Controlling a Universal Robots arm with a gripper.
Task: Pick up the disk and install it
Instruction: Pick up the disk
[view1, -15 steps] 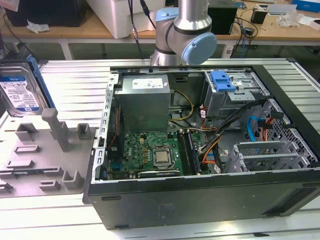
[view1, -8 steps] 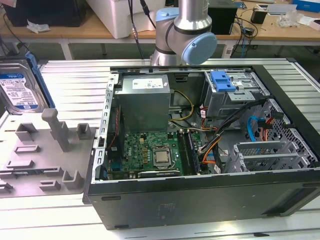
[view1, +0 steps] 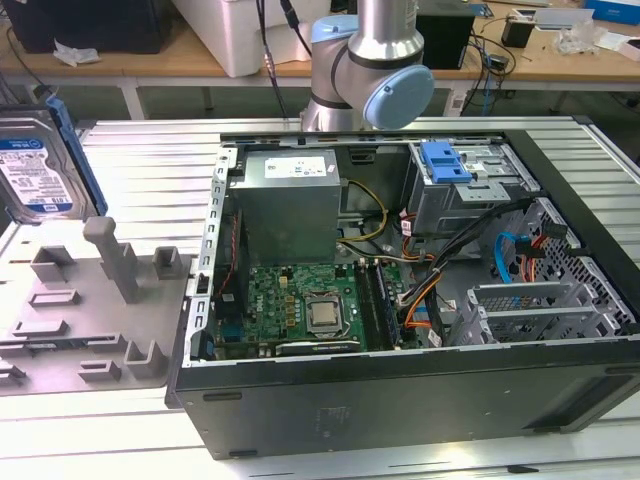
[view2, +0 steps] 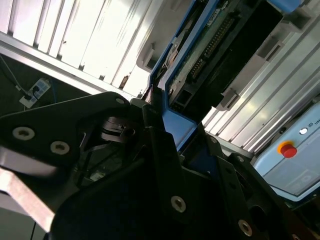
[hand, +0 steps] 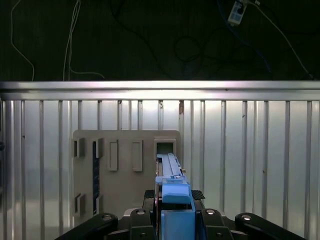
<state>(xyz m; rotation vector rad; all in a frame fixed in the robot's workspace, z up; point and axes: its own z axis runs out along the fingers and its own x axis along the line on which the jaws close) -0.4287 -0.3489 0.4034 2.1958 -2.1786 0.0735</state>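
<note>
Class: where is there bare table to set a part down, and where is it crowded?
Bare table between the disk and the computer case, and along the case's near side. Crowded: the grey fixture and inside the case.

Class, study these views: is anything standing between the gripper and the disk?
Nothing visible. In the first wrist view the gripper is shut on the disk, clasping its blue frame edge-on over the grey tray.

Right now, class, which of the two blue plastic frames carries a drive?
The one at the exterior view's left, framing the disk; the blue bracket in the computer case sits bare.
</note>
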